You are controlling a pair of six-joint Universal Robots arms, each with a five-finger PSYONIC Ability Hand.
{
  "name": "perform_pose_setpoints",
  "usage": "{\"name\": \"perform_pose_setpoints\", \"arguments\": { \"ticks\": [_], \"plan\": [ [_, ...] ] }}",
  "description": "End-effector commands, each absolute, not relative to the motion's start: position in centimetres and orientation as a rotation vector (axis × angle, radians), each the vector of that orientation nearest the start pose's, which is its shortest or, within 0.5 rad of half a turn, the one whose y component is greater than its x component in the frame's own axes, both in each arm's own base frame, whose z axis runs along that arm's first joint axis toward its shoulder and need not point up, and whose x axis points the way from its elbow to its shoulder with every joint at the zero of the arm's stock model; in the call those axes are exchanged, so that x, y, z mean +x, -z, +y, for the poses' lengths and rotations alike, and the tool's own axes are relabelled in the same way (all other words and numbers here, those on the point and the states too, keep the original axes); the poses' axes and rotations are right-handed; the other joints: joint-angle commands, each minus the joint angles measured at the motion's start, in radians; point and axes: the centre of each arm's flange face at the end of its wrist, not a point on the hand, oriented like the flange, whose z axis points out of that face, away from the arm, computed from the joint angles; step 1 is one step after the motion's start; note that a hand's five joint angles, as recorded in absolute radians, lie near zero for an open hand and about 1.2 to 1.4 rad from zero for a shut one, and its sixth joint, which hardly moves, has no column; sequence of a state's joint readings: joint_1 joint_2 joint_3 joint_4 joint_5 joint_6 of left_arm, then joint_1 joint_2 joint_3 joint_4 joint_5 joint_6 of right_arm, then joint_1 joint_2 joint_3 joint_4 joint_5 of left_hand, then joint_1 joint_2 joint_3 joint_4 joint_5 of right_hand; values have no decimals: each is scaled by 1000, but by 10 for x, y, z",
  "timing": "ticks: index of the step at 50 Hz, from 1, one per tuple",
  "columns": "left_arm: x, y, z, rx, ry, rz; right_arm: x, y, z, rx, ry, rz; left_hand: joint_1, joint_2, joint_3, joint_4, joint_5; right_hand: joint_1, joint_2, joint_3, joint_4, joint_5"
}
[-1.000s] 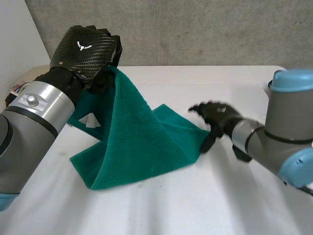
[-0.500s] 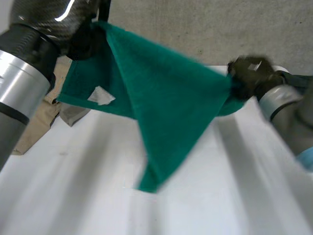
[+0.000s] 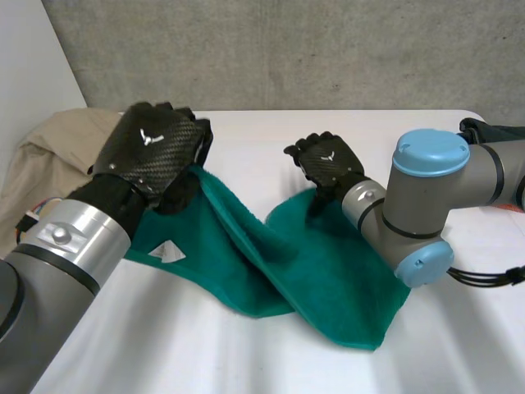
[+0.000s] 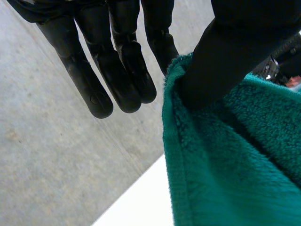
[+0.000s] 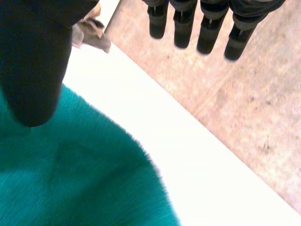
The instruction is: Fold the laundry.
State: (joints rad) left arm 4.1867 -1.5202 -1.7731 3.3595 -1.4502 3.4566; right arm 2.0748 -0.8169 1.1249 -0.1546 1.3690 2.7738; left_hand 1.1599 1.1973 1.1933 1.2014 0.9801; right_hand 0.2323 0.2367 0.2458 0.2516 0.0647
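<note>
Green towel (image 3: 328, 279) lands rumpled on the white table (image 3: 205, 353), a moment after stretching taut in the air between my hands. My right hand (image 3: 328, 160) loosens at its far edge, fingers straight, grip released; folding likely starts next.

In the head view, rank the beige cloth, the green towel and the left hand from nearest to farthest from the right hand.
1. green towel: right beneath the right hand.
2. left hand: across the towel, at the left.
3. beige cloth: farthest left, beyond the left hand.
</note>
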Motion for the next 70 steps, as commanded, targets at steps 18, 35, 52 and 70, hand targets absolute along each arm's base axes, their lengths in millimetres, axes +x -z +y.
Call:
{"name": "perform_pose_setpoints", "arguments": {
  "ticks": [18,35,52,70],
  "plan": [
    [-282,-289,-210,1058,2474,2029,236,-147,-172,-1093,1334,2377,236,199,203,195,242,111,107,97,92,104],
    [-287,-288,-244,986,2453,2036,241,-117,-205,-953,1600,2336,236,199,203,195,242,1164,1160,1150,1145,1157],
    [-249,-317,-213,927,2321,2078,216,-323,-213,-1249,2083,2116,236,199,203,195,242,1164,1160,1150,1145,1157],
    [-268,-203,-297,1235,1880,2174,206,-231,-331,-1411,1712,2477,236,199,203,195,242,1164,1160,1150,1145,1157]
  ]
}}
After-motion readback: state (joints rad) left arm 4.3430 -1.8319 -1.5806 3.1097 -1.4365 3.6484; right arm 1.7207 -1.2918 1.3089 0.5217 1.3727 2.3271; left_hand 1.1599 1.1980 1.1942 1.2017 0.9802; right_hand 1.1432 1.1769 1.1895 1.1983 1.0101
